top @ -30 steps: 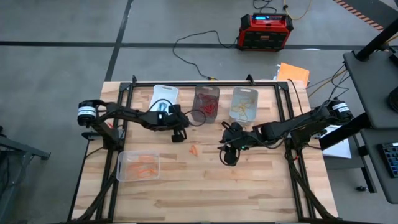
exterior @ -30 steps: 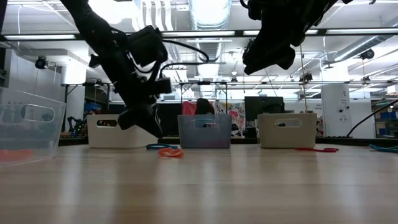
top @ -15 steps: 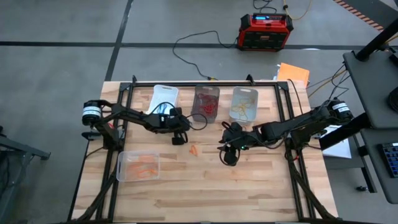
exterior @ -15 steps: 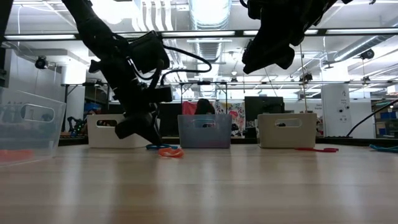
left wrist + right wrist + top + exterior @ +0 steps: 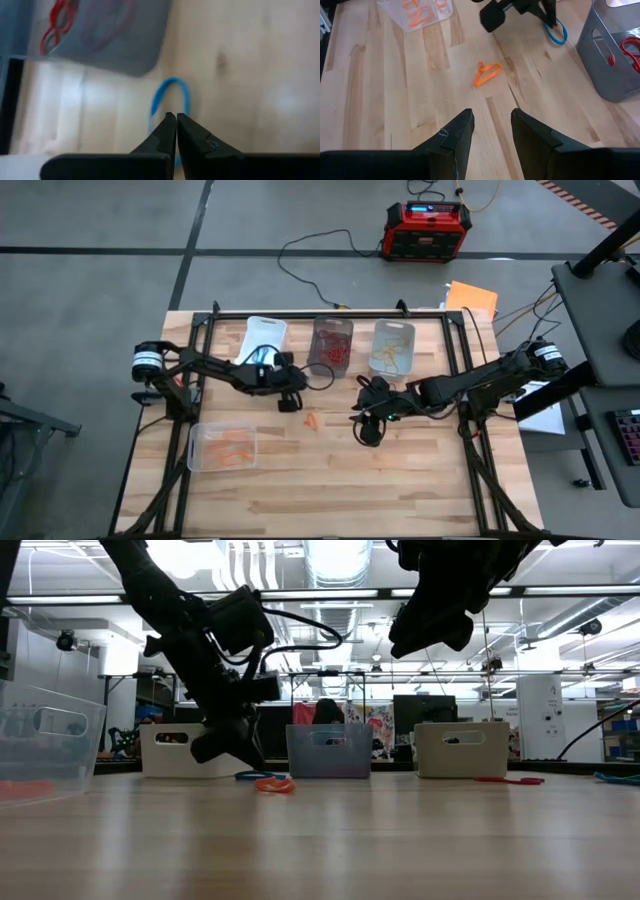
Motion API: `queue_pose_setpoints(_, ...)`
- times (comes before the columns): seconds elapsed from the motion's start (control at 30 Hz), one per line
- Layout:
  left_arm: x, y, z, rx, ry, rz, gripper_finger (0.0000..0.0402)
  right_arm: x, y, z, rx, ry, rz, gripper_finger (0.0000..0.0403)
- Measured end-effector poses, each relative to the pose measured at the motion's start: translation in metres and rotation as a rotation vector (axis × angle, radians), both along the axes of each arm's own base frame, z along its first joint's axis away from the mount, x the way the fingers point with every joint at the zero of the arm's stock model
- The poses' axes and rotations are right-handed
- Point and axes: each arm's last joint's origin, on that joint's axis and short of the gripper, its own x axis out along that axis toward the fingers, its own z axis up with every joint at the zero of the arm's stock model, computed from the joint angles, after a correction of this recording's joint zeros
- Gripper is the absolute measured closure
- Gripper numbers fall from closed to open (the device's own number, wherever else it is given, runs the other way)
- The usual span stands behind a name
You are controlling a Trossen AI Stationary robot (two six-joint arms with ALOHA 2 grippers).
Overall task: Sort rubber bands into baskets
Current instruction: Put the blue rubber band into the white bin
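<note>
A blue rubber band (image 5: 172, 85) lies flat on the table in front of the smoky dark basket (image 5: 332, 345). My left gripper (image 5: 175, 117) is shut, its tips low over the band's near part; it also shows in the high view (image 5: 290, 403). An orange rubber band (image 5: 486, 72) lies flat on the table between the two grippers. My right gripper (image 5: 492, 122) is open and empty, raised above the table's middle (image 5: 364, 436). The white basket (image 5: 265, 335) and a clear basket (image 5: 393, 347) stand on either side of the dark one. My left gripper's shut fingertips (image 5: 170, 120) point slanting down at the blue band's near part (image 5: 152, 112), inside its loop. The band lies flat on the table. I cannot tell whether the tips touch or pinch it.
A second clear basket (image 5: 222, 447) with orange bands stands near the front left. The low view shows a red band (image 5: 510, 780) and a blue one (image 5: 615, 778) on the table farther right. A black frame (image 5: 200, 330) runs around the table's edges.
My left gripper has gone down toward the blue band and now stands low over the table. The right arm has kept still.
</note>
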Motion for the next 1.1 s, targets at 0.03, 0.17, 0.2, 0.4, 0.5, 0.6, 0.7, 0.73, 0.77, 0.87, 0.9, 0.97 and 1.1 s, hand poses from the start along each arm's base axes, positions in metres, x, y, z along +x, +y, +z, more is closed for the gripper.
queue_pose_setpoints(0.03,0.0,0.001,0.0,0.015,0.006,0.003,0.0402,0.0,0.0,0.0,0.0,0.0,0.0,0.0275)
queue_pose_setpoints(0.17,0.0,0.001,0.0,0.022,0.009,-0.001,0.0402,0.0,0.0,0.0,0.0,0.0,0.001,0.0275)
queue_pose_setpoints(0.2,0.0,0.001,0.0,0.025,0.012,-0.006,0.0401,0.0,0.0,0.0,-0.004,0.001,0.003,0.0275)
queue_pose_setpoints(0.4,0.001,0.001,-0.011,0.03,0.052,-0.012,0.0401,0.0,0.0,0.0,-0.01,0.0,0.01,0.0275)
queue_pose_setpoints(0.5,0.002,0.001,-0.016,0.043,0.065,-0.005,0.0401,0.0,0.0,0.0,-0.011,-0.001,0.01,0.0275)
queue_pose_setpoints(0.6,0.003,0.0,-0.018,0.044,0.069,-0.006,0.0401,0.0,0.0,0.0,-0.011,0.0,0.01,0.0275)
queue_pose_setpoints(0.7,0.002,-0.004,-0.015,0.02,0.062,-0.022,0.0401,0.0,0.0,0.0,-0.011,0.0,0.01,0.0275)
queue_pose_setpoints(0.73,0.002,-0.005,-0.013,0.003,0.058,-0.028,0.0401,0.0,0.0,0.0,-0.011,0.0,0.011,0.0275)
queue_pose_setpoints(0.77,0.001,-0.006,-0.012,-0.02,0.053,-0.037,0.0401,0.0,0.0,0.0,-0.011,0.0,0.01,0.0275)
queue_pose_setpoints(0.87,0.0,-0.012,-0.009,-0.115,0.042,-0.077,0.0401,0.0,0.0,0.0,-0.011,0.0,0.01,0.0275)
queue_pose_setpoints(0.9,0.0,-0.014,-0.009,-0.138,0.042,-0.09,0.0401,0.0,0.0,0.0,-0.011,0.0,0.011,0.0275)
queue_pose_setpoints(0.97,0.0,-0.017,-0.01,-0.167,0.044,-0.11,0.0401,0.0,0.0,0.0,-0.011,0.001,0.011,0.0275)
queue_pose_setpoints(1.1,-0.001,-0.029,-0.01,-0.195,0.069,-0.16,0.0401,0.0,0.0,0.0,-0.011,0.001,0.011,0.0275)
